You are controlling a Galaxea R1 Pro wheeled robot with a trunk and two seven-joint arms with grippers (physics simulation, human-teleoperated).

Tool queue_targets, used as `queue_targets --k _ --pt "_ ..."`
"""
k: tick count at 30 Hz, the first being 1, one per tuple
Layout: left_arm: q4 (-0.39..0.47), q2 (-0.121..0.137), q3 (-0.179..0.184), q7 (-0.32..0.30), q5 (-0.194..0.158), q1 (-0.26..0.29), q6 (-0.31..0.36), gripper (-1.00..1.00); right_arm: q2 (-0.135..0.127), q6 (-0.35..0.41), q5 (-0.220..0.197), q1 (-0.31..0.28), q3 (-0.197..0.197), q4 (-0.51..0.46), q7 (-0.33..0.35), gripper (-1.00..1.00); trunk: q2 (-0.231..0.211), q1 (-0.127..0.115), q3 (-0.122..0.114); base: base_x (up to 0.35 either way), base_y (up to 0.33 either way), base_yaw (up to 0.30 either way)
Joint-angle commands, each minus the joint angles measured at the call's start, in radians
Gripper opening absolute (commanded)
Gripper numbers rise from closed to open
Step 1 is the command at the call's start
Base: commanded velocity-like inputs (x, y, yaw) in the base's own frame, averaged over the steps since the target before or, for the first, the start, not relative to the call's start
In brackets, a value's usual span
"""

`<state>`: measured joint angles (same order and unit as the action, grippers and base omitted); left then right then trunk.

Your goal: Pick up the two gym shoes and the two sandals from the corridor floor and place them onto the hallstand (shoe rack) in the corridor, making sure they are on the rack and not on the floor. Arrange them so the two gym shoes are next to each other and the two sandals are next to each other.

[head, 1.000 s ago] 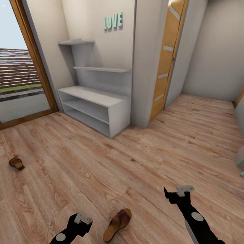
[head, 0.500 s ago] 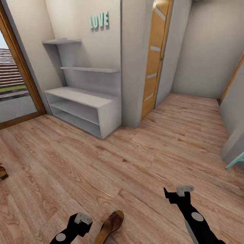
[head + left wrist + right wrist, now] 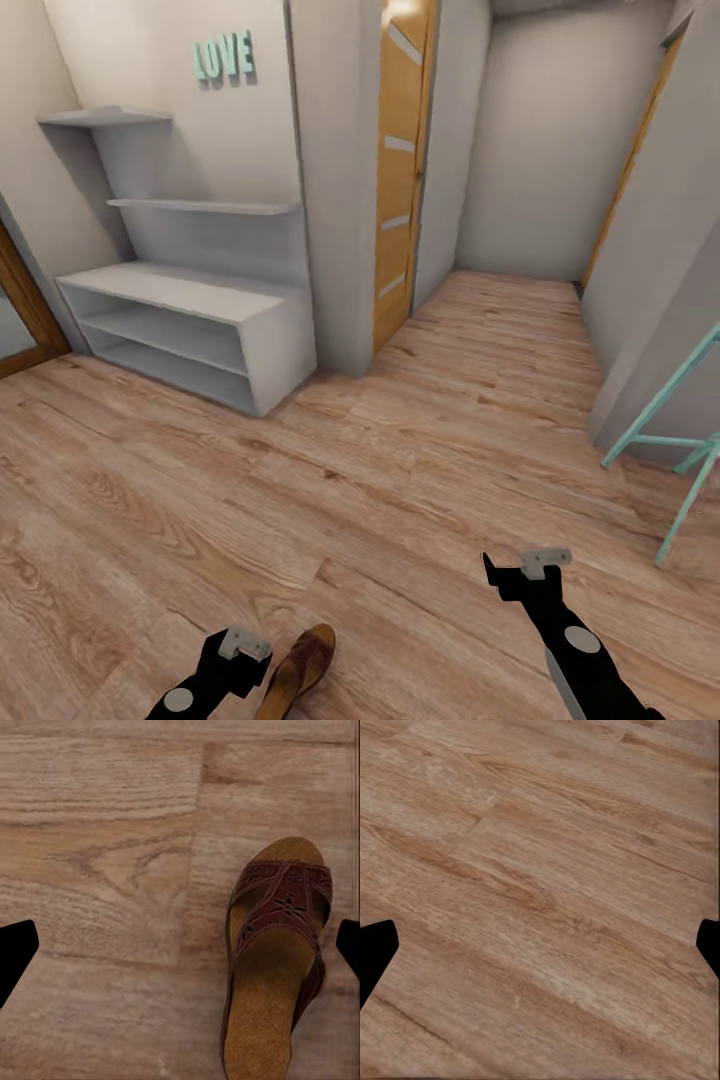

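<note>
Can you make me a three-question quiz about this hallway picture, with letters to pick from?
1. Where is the sandal?
A. on the floor by the left tool
B. on the shoe rack
C. on the top wall shelf

2. What colour are the LOVE letters?
A. red
B. mint green
C. black

3. What is the left tool holding?
A. a sneaker
B. the sandal
C. nothing

Answers:
1. A, the sandal lies on the wood floor right beside the left tool.
2. B, they are mint green above the shoe rack.
3. C, its fingers are apart, and the sandal lies between them on the floor.
</note>
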<state>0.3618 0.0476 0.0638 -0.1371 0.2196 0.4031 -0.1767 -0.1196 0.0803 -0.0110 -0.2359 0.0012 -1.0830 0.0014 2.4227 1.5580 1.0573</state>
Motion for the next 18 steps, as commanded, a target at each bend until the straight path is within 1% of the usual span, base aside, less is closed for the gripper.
queue_targets --k 1,5,12,15,18 --pt "0.000 0.001 0.003 0.002 0.004 0.000 -0.004 1.00 0.000 0.006 -0.001 0.000 0.000 -0.002 0.000 1.00 0.000 0.000 0.001 0.000 0.000 -0.299" --pt "0.000 0.001 0.003 0.002 0.004 0.000 -0.007 1.00 0.000 0.006 -0.001 0.000 0.000 -0.002 0.000 1.00 0.000 0.000 0.001 -0.034 0.000 -0.299" --pt "0.000 0.001 0.002 0.002 0.003 0.000 -0.009 1.00 0.001 0.006 -0.001 0.000 0.000 -0.002 0.000 1.00 0.000 0.000 0.001 -0.188 0.000 -0.291" --pt "0.000 0.001 0.002 0.002 0.003 0.000 -0.009 1.00 0.002 0.006 -0.001 0.000 0.001 -0.002 0.000 1.00 0.000 0.000 0.001 -0.075 0.000 -0.159" --pt "0.000 0.001 0.002 0.002 0.003 0.001 -0.009 1.00 0.002 0.006 0.001 0.000 0.005 -0.002 0.000 1.00 0.000 0.000 0.001 -0.026 0.000 -0.056"
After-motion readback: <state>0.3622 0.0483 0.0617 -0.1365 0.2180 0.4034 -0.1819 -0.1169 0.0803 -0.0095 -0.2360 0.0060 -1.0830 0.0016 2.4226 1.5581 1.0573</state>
